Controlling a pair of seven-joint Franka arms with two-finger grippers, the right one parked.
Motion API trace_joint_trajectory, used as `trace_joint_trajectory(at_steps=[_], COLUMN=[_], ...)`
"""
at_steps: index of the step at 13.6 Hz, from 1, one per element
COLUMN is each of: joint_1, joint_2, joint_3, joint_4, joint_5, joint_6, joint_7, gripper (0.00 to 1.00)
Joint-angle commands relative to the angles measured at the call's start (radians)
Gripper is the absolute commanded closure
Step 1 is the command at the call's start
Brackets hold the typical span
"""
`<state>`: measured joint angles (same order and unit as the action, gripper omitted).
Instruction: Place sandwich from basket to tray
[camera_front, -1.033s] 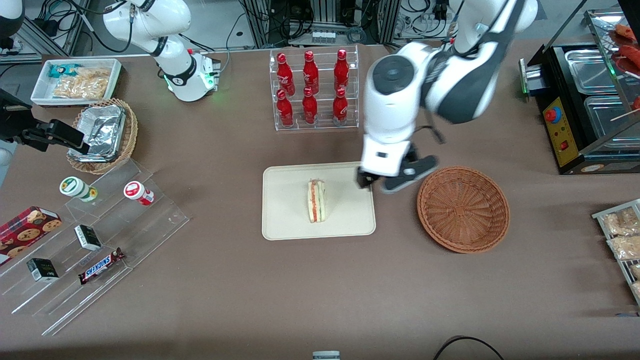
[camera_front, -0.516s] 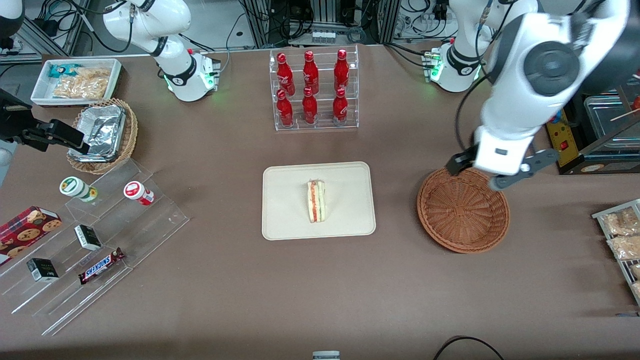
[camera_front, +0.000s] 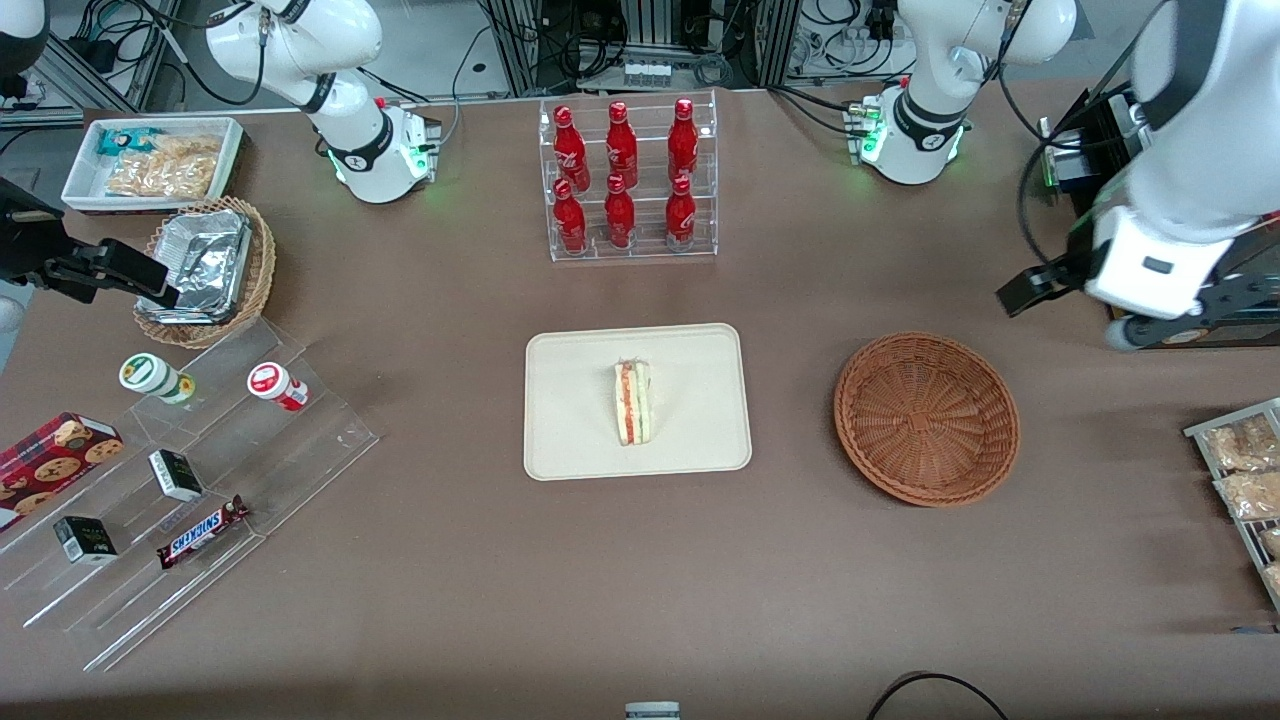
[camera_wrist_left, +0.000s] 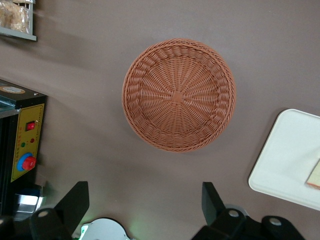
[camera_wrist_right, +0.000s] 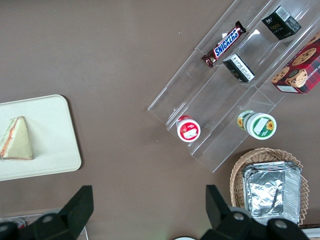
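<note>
The sandwich (camera_front: 633, 402), a white bread wedge with red and green filling, lies on the cream tray (camera_front: 580, 445) in the middle of the table; it also shows on the tray (camera_wrist_right: 55, 150) as the sandwich (camera_wrist_right: 16, 140). The reddish-brown basket (camera_front: 926, 417) sits beside the tray toward the working arm's end, with nothing in it; the basket (camera_wrist_left: 179, 94) shows whole in the left wrist view. My left gripper (camera_front: 1075, 305) hangs high above the table, farther from the front camera than the basket and toward the working arm's end. It is open and holds nothing; the gripper (camera_wrist_left: 145, 207) shows spread fingers.
A clear rack of red bottles (camera_front: 625, 180) stands farther from the front camera than the tray. A black and yellow appliance (camera_front: 1150, 230) sits under the gripper. Snack packets (camera_front: 1240, 470) lie at the working arm's end. Clear stepped shelves (camera_front: 190, 480) and a foil-lined tan basket (camera_front: 205, 270) occupy the parked arm's end.
The left arm has swung away from the tray, passed over the basket and risen toward the working arm's end. The sandwich has stayed on the tray.
</note>
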<state>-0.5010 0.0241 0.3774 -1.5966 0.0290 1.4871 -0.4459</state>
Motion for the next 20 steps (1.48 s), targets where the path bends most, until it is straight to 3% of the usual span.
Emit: trace_joint_trajectory(at_steps=[1,3,5,20], joint_1=[0.202,0.468,0.602,0.601], joint_2=[-0.042,-0.053,-0.069,-0.056], joint_3=[-0.154,-0.398,-0.524,-0.523], joint_4=[-0.025,-0.026,-0.029,0.049], joint_5=[-0.034,-0.035,-0.034,-0.021], joint_6=[-0.036,-0.073,-0.080,-0.051], joint_7=[0.128,0.228,0.257,0.358], gripper=[0.00,0.00,0.00,0.00])
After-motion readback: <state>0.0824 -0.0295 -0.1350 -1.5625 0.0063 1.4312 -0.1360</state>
